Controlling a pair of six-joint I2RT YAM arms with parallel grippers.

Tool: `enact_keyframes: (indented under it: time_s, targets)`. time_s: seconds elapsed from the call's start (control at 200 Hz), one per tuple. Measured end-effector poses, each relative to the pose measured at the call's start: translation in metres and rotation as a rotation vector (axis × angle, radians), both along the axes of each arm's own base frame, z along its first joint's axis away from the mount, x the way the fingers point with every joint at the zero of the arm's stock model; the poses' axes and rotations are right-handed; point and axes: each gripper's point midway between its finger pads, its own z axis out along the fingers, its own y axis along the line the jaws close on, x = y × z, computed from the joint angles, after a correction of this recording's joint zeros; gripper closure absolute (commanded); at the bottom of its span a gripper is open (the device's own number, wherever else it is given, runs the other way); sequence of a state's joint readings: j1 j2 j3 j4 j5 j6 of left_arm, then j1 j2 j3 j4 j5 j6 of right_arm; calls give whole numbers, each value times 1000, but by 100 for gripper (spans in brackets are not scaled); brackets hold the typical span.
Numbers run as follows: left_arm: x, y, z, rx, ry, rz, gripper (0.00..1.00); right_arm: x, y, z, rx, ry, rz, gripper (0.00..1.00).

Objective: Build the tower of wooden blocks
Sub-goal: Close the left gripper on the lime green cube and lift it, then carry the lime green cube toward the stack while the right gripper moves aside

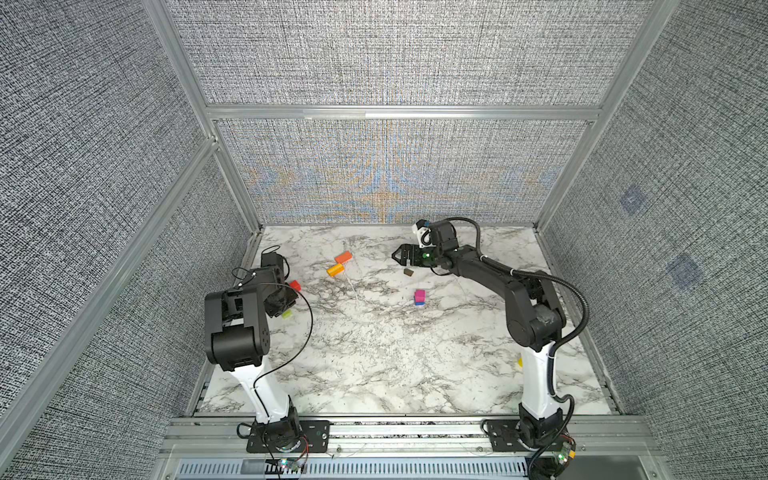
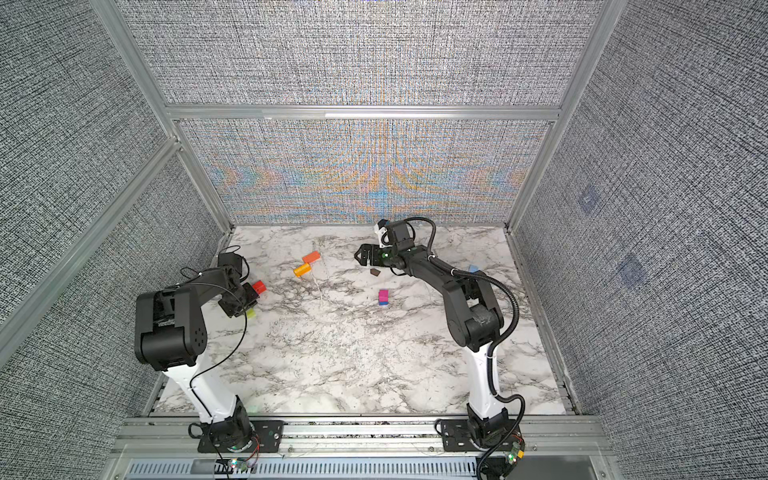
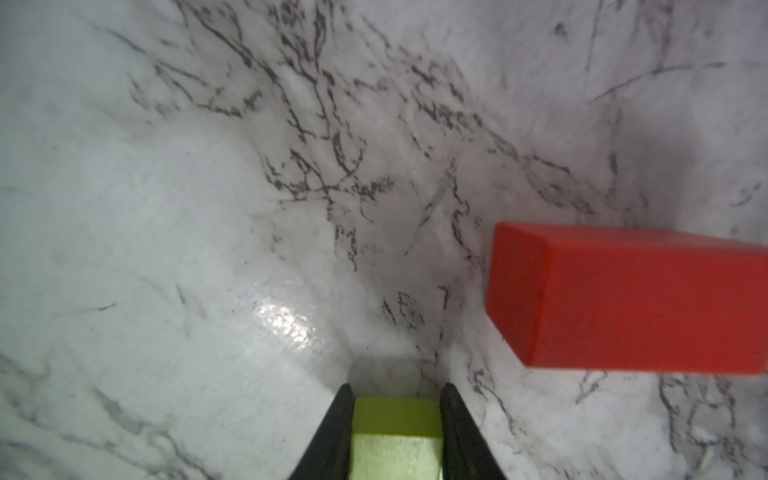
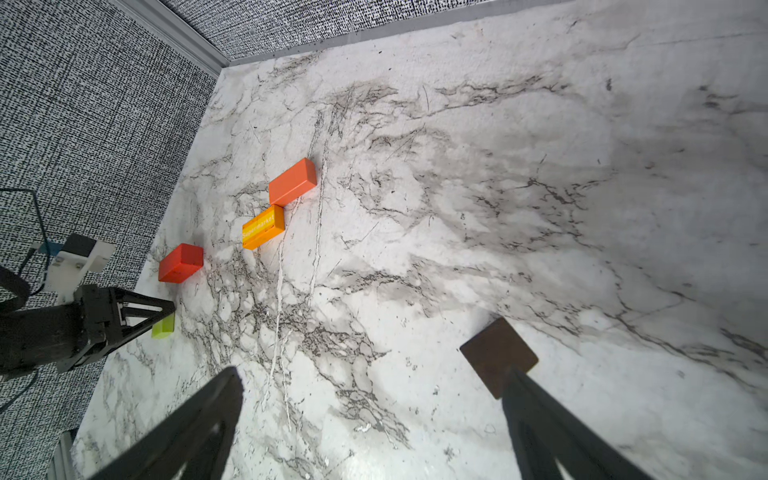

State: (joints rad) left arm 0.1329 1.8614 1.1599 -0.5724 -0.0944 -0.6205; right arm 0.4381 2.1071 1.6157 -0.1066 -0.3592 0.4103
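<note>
Currently the tower [image 1: 419, 298] has two courses only: a pink block [image 2: 383, 295] seated on a blue block [image 2: 383, 304]. It stands on the bench [image 1: 374, 353] right of centre in both top views.

The left tool [image 3: 395, 390] is clenched on a yellow-green block [image 3: 397, 432], low over the bench near its left edge. Whether the block is clear of the surface cannot be told. A red block [image 3: 623, 299] lies just beside it, untouched.

The right tool [image 4: 374, 376] is released, jaws wide, hovering near a dark brown block [image 4: 496, 353] that lies flat on the bench. One finger overlaps it in the right wrist view; contact cannot be confirmed.

An orange slab [image 1: 343, 257] and an orange-yellow block [image 1: 334, 269] lie close together toward the rear, well apart from the tower. A light blue block [image 2: 473, 269] shows behind the right arm.

Assessment: the task is at an early stage. The held block needs transfer to the tower, and all loose blocks remain to be stacked.
</note>
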Motion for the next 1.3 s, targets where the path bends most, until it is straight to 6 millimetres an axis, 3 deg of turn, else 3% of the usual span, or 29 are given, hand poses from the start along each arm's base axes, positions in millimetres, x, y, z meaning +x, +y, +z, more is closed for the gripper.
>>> enact_keyframes:
  time_s: [0.28, 0.535, 0.805, 0.965, 1.15, 1.301]
  targets:
    - [3, -11, 13, 5, -21, -42, 76, -1, -3, -1, 2, 3, -2, 1]
    - [26, -56, 53, 18, -89, -167, 76, -7, -21, 19, 12, -15, -28, 1]
    - [49, -137, 100, 6, -184, -355, 76, -27, -69, 50, 47, -6, -102, 1]
    - [61, -197, 114, -16, -217, -476, 76, -47, -96, 66, 33, -10, -140, 1]
    - [74, -277, 123, -33, -239, -628, 76, -74, -152, 50, -41, 46, -245, 1]
    - [73, -323, 118, -45, -229, -721, 76, -97, -193, 29, -85, 114, -327, 1]
